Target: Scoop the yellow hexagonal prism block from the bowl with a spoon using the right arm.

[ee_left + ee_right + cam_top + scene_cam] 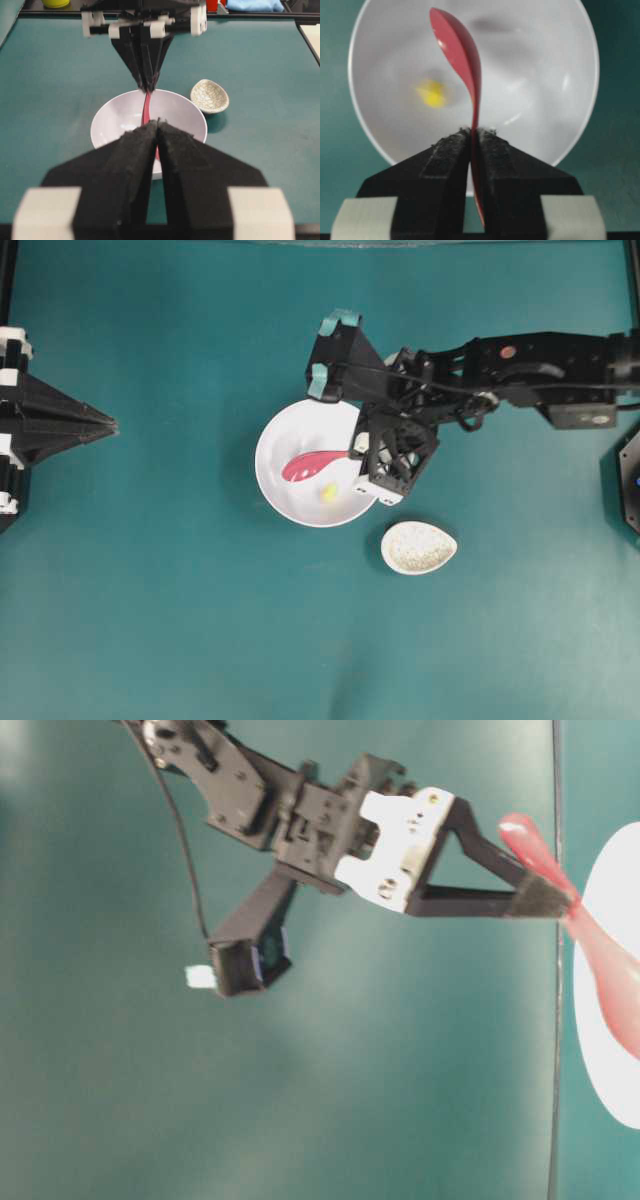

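My right gripper (355, 448) (474, 132) is shut on the handle of the pink-red spoon (305, 465) (462, 50), pinching it edge-on between its black pads. The spoon's scoop end reaches into the white bowl (270, 435) (545, 60). A tiny yellow hexagonal prism block (329, 493) (432, 94) lies on the bowl's floor, just beside the spoon and apart from it. In the table-level view the right gripper (560, 900) holds the spoon (610, 980) at the bowl's (600, 1080) rim. My left gripper (110, 424) (158, 122) rests shut and empty at the far left.
A small speckled beige oval rest (418, 547) (210, 96) sits on the teal table just beside the bowl, below the right wrist. Black frame rails run along the table's edges.
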Robot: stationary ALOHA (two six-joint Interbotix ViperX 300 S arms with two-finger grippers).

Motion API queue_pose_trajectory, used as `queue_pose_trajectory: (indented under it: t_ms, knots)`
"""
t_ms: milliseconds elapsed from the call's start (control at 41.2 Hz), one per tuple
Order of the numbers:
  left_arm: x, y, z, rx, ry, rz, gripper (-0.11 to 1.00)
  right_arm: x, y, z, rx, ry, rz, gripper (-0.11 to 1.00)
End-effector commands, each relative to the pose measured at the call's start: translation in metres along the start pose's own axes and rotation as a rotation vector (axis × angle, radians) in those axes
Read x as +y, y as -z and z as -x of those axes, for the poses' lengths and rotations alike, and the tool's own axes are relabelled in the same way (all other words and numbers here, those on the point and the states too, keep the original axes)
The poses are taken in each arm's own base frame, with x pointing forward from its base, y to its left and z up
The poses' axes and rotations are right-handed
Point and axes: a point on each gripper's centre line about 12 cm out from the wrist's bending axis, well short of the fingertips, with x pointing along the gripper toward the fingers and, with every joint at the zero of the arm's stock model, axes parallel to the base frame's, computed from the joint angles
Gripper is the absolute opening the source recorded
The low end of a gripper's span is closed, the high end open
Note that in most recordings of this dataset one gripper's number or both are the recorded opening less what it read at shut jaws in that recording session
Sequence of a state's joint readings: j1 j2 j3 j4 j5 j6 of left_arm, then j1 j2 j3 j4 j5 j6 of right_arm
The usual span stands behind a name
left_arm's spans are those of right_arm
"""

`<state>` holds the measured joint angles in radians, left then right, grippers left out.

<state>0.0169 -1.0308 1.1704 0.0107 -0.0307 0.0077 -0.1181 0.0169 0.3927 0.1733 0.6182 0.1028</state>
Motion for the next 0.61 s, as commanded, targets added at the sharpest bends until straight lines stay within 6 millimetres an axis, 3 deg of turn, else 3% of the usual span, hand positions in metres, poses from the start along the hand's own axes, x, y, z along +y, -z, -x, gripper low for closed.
queue_pose_trajectory:
  t_ms: [0,243,583]
  knots:
    - [0.0,-0.012,-0.001,-0.028,-0.002,-0.004,0.08,0.003,-0.013,0.025,-0.067,-0.012,0.002,0.07]
    - [0.0,-0.012,-0.001,-0.028,0.0,-0.005,0.08,0.003,-0.018,0.045,-0.111,-0.019,0.003,0.07]
    - [0.0,-0.012,-0.001,-0.028,-0.002,-0.004,0.08,-0.001,-0.021,0.052,-0.131,0.0,0.019,0.07]
